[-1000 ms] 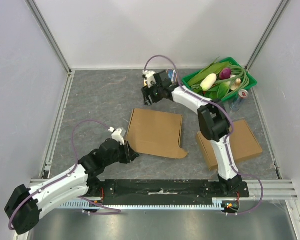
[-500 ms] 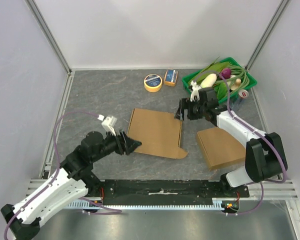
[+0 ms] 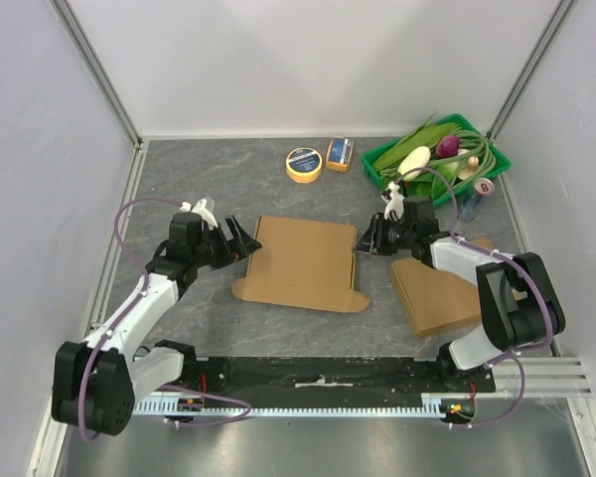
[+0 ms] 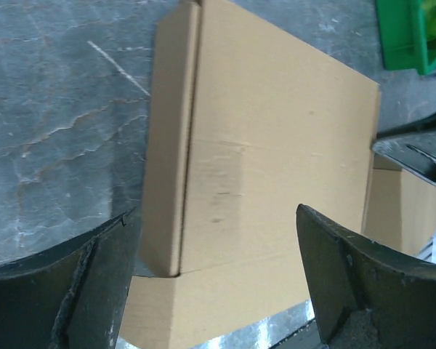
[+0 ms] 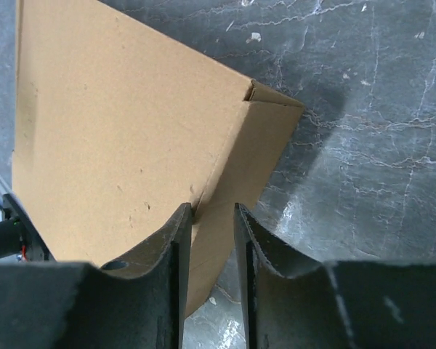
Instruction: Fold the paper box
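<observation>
Your left claw stands spread wide, low over the worktop. The near edge of the paper box lies in the gap between its fingers, not gripped. The box lies flat ahead of that claw and reaches across to the other one. Your right claw is drawn narrow, at the box's right edge, not gripping it. A second cardboard sheet lies just behind that claw, under its arm.
</observation>
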Controlling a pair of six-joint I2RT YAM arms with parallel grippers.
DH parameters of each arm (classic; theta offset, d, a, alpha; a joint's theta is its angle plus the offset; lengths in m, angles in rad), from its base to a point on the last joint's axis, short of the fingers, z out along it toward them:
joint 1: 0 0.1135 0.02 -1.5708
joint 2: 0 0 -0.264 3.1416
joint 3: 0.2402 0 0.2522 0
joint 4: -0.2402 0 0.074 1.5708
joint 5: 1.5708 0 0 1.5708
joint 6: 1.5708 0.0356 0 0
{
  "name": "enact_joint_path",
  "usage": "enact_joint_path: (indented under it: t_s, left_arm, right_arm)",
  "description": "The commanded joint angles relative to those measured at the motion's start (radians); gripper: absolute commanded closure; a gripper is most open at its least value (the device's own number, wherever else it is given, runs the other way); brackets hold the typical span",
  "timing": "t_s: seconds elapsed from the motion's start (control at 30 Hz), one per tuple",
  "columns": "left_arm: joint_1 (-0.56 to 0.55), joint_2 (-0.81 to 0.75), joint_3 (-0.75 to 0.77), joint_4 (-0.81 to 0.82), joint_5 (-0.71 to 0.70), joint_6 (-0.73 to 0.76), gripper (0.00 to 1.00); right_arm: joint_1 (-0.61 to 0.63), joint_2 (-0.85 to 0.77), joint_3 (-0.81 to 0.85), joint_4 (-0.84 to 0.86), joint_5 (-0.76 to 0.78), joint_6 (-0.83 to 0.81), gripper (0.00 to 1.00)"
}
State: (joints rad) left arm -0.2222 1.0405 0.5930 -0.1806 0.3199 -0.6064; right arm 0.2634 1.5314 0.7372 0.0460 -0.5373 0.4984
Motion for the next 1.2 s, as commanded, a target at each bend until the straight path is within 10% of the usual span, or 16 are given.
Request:
enact_joint_path:
  t_s: [0.0,1.17]
  left_arm:
    - [0.043,0.049,-0.024,0.087,-0.022,0.045,0.08]
    - [0.058,0.472,-0.191,0.747,0.34,-0.11,0.02]
  right_arm:
    - [-0.036,0.021,-0.058,0.095,-0.041,0.025,0.66]
    - [-0.188,0.118,-0.09,-0.011,0.063,-0.07,0.83]
